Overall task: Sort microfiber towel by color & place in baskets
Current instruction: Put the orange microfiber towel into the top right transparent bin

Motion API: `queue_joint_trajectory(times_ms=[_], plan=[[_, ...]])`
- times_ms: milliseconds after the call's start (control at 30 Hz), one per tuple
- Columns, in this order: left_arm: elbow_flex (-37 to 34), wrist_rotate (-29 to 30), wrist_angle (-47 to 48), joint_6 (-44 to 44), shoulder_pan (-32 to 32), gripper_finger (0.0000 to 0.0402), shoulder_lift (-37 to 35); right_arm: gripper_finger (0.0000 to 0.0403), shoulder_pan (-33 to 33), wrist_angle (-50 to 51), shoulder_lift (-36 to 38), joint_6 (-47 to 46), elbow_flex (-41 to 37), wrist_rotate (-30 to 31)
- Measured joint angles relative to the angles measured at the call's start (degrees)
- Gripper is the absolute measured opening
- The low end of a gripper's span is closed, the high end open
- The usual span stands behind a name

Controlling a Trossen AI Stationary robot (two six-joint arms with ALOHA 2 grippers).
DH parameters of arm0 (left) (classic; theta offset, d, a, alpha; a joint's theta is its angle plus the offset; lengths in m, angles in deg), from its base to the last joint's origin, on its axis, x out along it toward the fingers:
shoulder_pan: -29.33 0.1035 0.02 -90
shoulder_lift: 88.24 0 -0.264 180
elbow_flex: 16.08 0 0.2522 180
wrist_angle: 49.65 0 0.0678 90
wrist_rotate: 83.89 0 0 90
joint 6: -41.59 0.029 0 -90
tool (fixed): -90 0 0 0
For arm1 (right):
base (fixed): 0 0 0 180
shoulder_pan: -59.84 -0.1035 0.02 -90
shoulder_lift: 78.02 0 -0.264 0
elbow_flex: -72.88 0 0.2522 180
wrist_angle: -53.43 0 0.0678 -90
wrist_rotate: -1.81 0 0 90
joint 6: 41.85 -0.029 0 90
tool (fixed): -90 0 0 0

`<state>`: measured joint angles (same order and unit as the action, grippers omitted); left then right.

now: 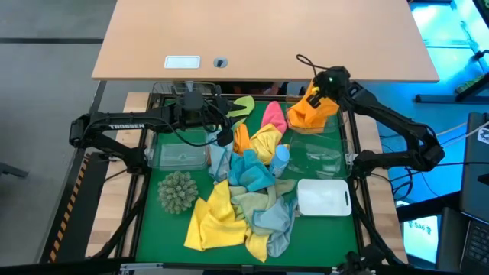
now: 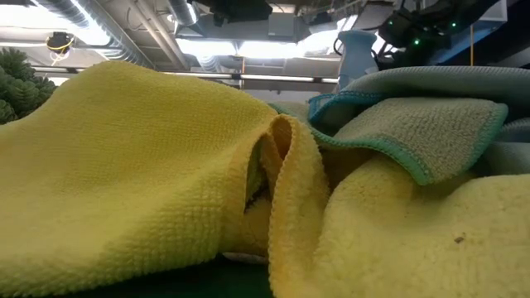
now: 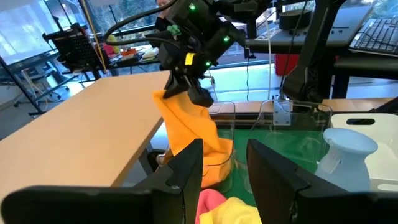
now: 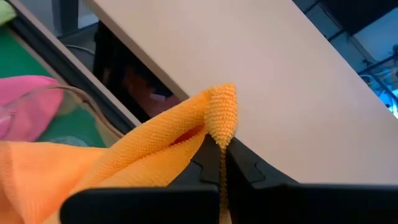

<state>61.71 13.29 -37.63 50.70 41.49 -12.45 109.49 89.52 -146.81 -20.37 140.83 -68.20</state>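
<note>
Yellow microfiber towel [image 2: 124,174] fills low view, w/ rest of towel pile [image 1: 244,187] mid green mat. Right gripper [image 1: 316,96] clamped on orange towel [image 1: 312,111], lifted over far-right clear basket [image 1: 317,149]. Left gripper [image 3: 225,163] parted, empty, near far edge by pink towel [image 1: 273,114].

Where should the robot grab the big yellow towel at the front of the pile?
Best bet is the raised fold in the middle of the yellow towel, coming straight down from above. The low view shows a ridge standing up there, something jaws can pinch. It lies open at the front of the pile, beside the spiky ball. Flat edges hug the green mat and would be harder to catch.
</note>
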Motion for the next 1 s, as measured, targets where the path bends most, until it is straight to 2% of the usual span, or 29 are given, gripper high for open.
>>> queue_joint_trajectory(times_ms=[167,367,500,767,1000], plan=[[0.0,0.0,0.0,0.0,0.0,0.0118,0.0,0.0001,0.0,0.6,0.0,-0.4,0.0,-1.2],[0.0,0.0,0.0,0.0,0.0,0.0118,0.0,0.0001,0.0,8.7,0.0,-0.5,-0.2,-12.7],[0.0,0.0,0.0,-0.1,0.0,0.0118,0.0,0.0001,0.0,8.8,0.0,-0.5,-4.0,-17.6],[0.0,0.0,0.1,-0.1,0.0,0.0118,0.0,0.0015,-0.1,1.6,-0.1,-0.6,-12.8,-17.6],[0.0,-1.9,2.9,-0.1,0.0,0.0118,0.0,0.0018,-0.1,0.2,-0.1,-0.4,-15.3,-16.2]])
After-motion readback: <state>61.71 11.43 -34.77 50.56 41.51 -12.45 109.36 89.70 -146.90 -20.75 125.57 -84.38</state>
